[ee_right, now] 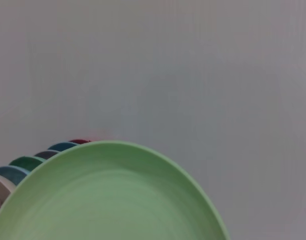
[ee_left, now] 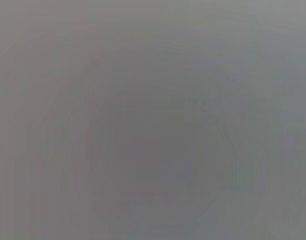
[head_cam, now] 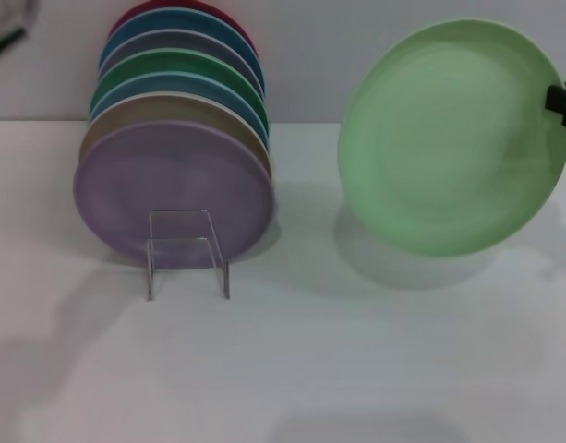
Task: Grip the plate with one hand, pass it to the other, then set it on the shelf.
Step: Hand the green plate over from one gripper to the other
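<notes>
Holding the mint-green plate [head_cam: 453, 138] aloft right of the wire rack [head_cam: 187, 249], the right gripper [head_cam: 561, 100] pinches its rim; handover and shelving seemingly remain.

I see the plate [head_cam: 453, 138] raised right of the shelf [head_cam: 187, 251], where stacked plates [head_cam: 176, 138] stand on my bench [head_cam: 356, 369].
</notes>
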Tool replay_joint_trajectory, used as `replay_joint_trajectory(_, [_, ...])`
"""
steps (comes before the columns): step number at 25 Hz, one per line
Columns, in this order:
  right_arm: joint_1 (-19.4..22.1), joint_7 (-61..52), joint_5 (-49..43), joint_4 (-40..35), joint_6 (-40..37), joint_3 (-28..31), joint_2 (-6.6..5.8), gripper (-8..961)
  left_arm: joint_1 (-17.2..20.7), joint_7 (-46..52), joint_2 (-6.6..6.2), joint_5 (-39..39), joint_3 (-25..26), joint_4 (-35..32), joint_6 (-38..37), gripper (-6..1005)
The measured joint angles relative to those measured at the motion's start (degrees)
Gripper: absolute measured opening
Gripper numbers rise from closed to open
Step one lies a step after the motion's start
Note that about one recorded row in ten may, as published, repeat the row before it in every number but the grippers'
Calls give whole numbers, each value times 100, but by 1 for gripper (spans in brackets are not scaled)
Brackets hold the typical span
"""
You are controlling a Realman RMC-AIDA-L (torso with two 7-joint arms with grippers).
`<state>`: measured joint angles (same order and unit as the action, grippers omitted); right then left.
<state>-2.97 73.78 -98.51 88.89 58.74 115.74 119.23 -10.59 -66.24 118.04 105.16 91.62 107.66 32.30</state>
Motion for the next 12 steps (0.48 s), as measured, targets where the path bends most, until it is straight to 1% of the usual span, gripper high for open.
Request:
replay_joint_trajectory(2, [4, 47, 29, -6, -1, 21, 12, 19, -174, 29, 4, -111, 254, -83, 914, 762])
replay_joint_trajectory(3, [-5, 64, 119, -37, -4, 24, 12, 19, -273, 65, 12, -99, 292, -151, 1449, 761])
replay_joint_trajectory(4, [-12, 70, 176, -51, -2, 24, 11, 19, -273, 65, 12, -99, 292, -151, 1449, 761])
replay_joint_trajectory(8, [-14, 98, 327, -36, 54, 23, 1, 19, -483, 231, 10, -77, 259, -393, 2215, 758])
replay_joint_trajectory(12, [-10, 101, 352, -15, 89, 16, 6, 19, -590, 254, 29, 191, 97, -589, 2450, 756])
